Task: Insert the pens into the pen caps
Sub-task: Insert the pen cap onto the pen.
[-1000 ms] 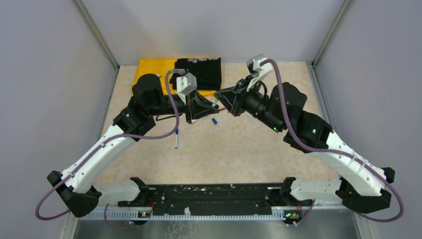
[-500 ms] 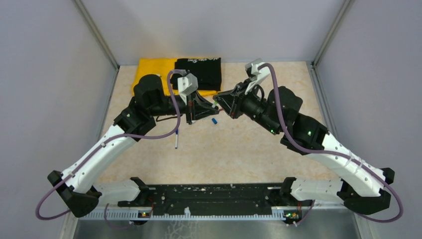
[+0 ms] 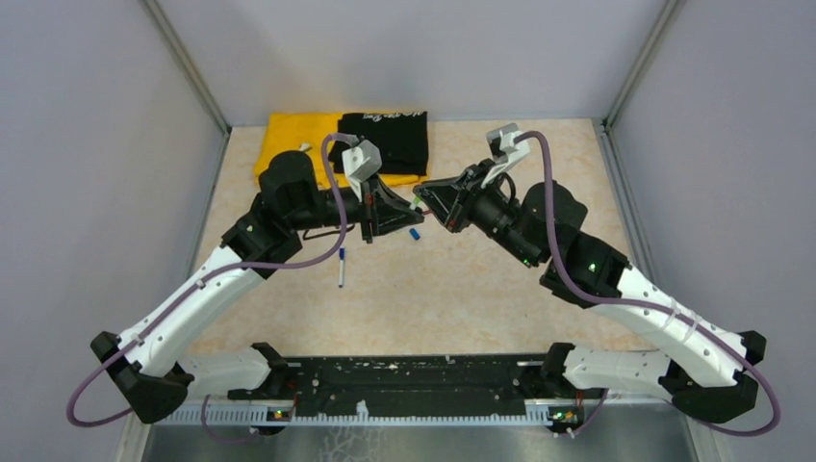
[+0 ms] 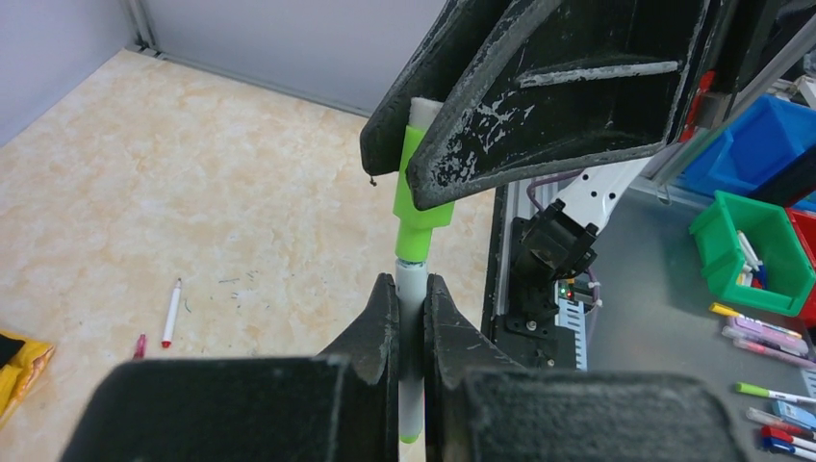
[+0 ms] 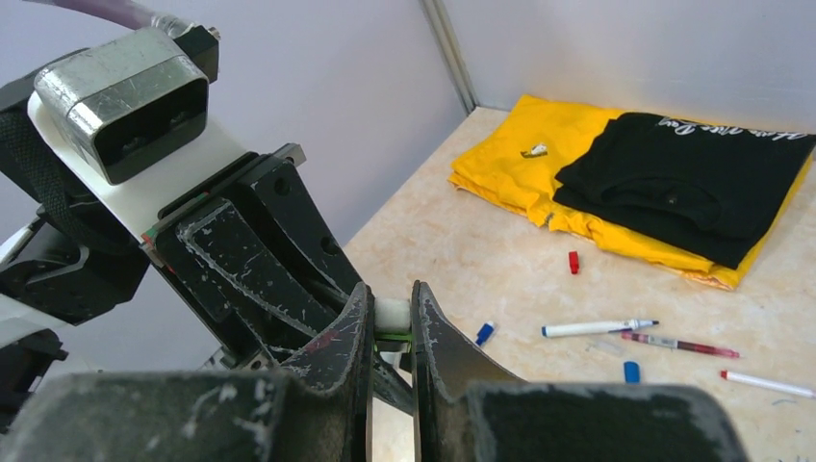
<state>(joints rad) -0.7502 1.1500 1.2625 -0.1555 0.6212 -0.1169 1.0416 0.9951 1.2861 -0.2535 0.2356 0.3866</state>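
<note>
Fingers [image 4: 377,322] of the left gripper [image 4: 412,289] are pinching a white pen [image 4: 412,279] up off the table [image 3: 462,289], its end meeting the mouth of a green cap [image 4: 421,229]. Just right, the right gripper [image 5: 390,313] is squeezing that cap, and a blue cap [image 3: 416,233] lies loose below.

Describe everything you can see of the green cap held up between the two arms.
The green cap is a bright, smooth plastic tube with a wider collar at its open end and a white bit showing at the other. It is held in the air, pinched in the right gripper. The pen, clamped in the left gripper, meets its open end in line; how deep it sits cannot be seen.
</note>
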